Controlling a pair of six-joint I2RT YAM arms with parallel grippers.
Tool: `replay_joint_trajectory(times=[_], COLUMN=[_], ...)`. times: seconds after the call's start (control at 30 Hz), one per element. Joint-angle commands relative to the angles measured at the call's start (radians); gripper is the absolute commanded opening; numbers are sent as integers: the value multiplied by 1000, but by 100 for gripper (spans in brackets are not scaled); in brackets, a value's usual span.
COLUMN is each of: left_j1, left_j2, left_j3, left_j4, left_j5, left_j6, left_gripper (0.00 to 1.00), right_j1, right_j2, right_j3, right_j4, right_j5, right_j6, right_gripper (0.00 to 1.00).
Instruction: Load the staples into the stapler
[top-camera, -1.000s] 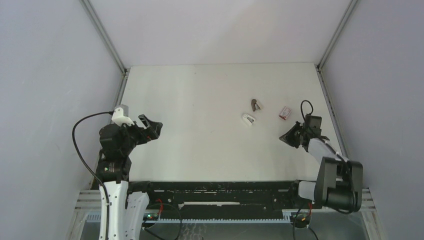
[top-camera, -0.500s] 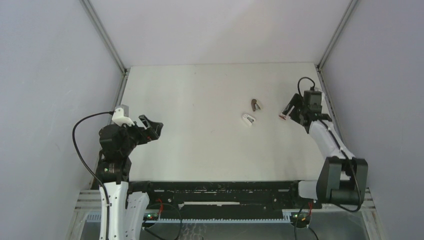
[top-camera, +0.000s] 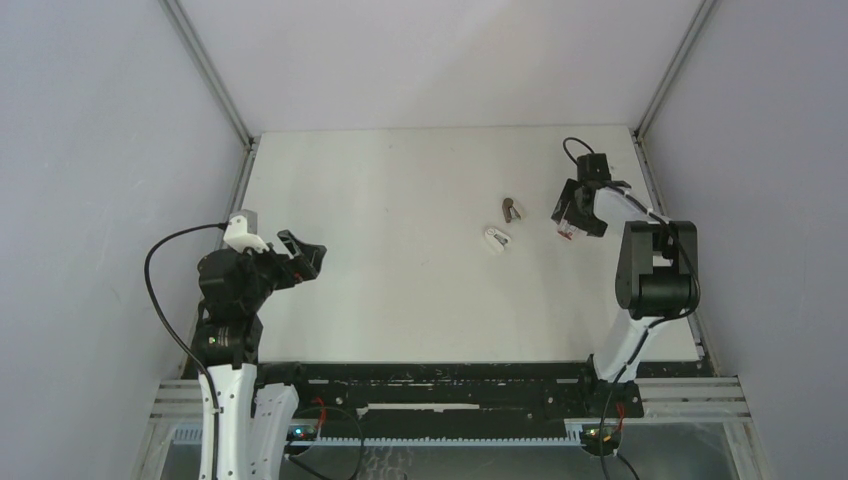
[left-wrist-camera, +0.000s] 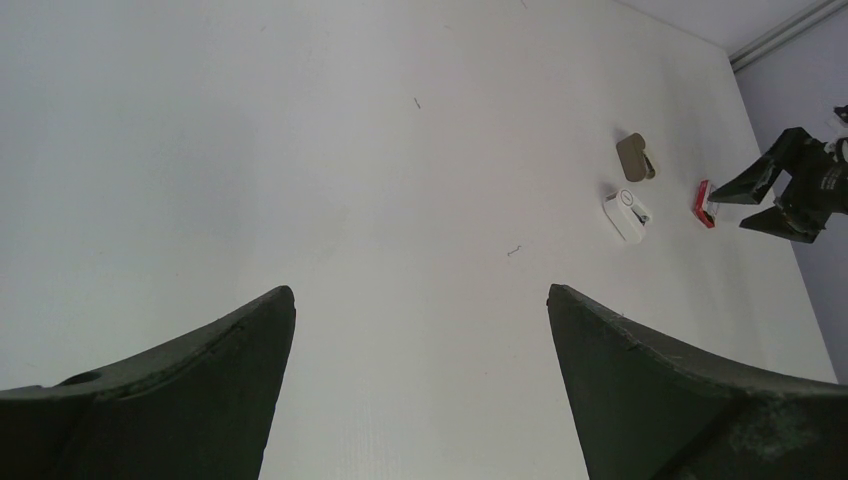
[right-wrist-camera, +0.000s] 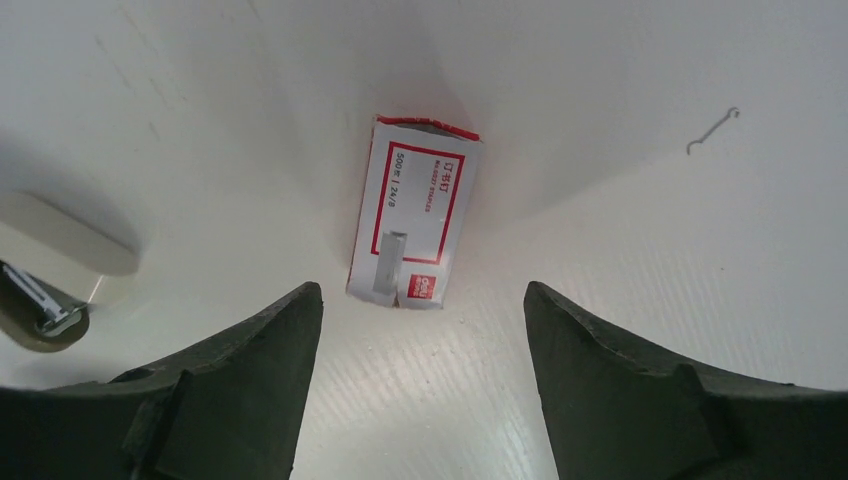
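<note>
The stapler (top-camera: 497, 239) is small and white and lies right of the table's middle; it also shows in the left wrist view (left-wrist-camera: 627, 213). Just beyond it sits a small grey-brown stapler with a silvery patch. My right gripper (top-camera: 570, 222) (right-wrist-camera: 422, 287) hangs open over the near end of a red-and-white staple box (right-wrist-camera: 415, 210), holding nothing. A pale plastic piece with a metal part (right-wrist-camera: 45, 290) is cut off at that view's left edge. My left gripper (top-camera: 305, 255) (left-wrist-camera: 420, 290) stands wide open and empty at the left.
The red-and-white box (top-camera: 566, 229) lies right of the stapler, its far end open. A single bent staple (right-wrist-camera: 712, 128) lies loose beyond the right gripper, another (left-wrist-camera: 514, 250) mid-table. Walls close the table (top-camera: 400, 300) on the left, right and far sides.
My right arm has swung from the near right edge out to the red-and-white box, and its jaws have opened. The left arm has stayed still.
</note>
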Motion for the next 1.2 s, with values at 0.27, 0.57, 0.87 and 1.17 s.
replay_joint_trajectory(times=[0.27, 0.57, 0.87, 1.17], left_j1=[10, 9, 9, 9], left_j2=[-4, -4, -3, -1], left_j3=[-19, -18, -20, -21], left_j4=[46, 46, 47, 48], left_j5=[23, 23, 23, 22], left_j6=[23, 23, 23, 25], left_gripper=[100, 100, 100, 100], right_j1=[-21, -35, -23, 168], right_j2=[103, 130, 99, -177], right_j3=[94, 94, 93, 19], right_j4=[-9, -2, -8, -47], right_j5=[-53, -71, -84, -76], right_j6=[10, 3, -34, -134], right_gripper=[66, 50, 36, 37])
